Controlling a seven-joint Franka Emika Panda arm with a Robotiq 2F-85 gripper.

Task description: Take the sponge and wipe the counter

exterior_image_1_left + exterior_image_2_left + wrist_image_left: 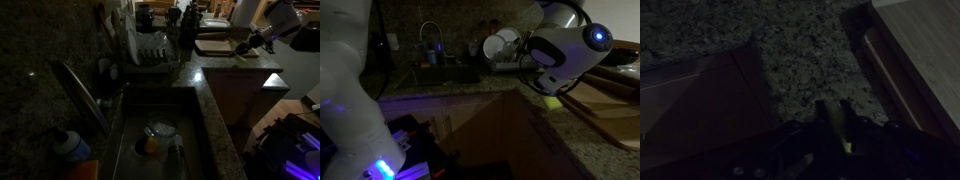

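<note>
Where the white arm (570, 45) bends down over the counter (605, 160), the sponge (552, 102) shows as a small yellow-green patch directly under the wrist. It sits at the counter's rounded edge, just beside the pale cutting board (610, 108). From the wrist view the gripper (835, 125) comes in from the bottom with its two fingers drawn close together. A thin sliver of yellow-green shows between them, so the jaws are closed on the sponge, low over the stone. Whether the pad actually touches the granite cannot be told — the frames are very dark.

The counter is dark speckled granite with a dull sheen. In the wrist view it fills the middle, with a corner of the board at the upper right and a flat brown surface (700, 100) beyond the counter's edge at the left.

Well apart from the sponge, in an exterior view, a sink (195, 120) is set into the same counter. It holds a rounder orange-yellow lump (150, 146) and a pale dish. A faucet (80, 85) slants over the basin, and a black-capped bottle (70, 145) stands at its near corner. Behind the sink a dish rack (150, 55) carries upright white plates.

The room is dim — the strongest light is a purple-blue glow (380, 165) low in an exterior view, below the counter's edge.
</note>
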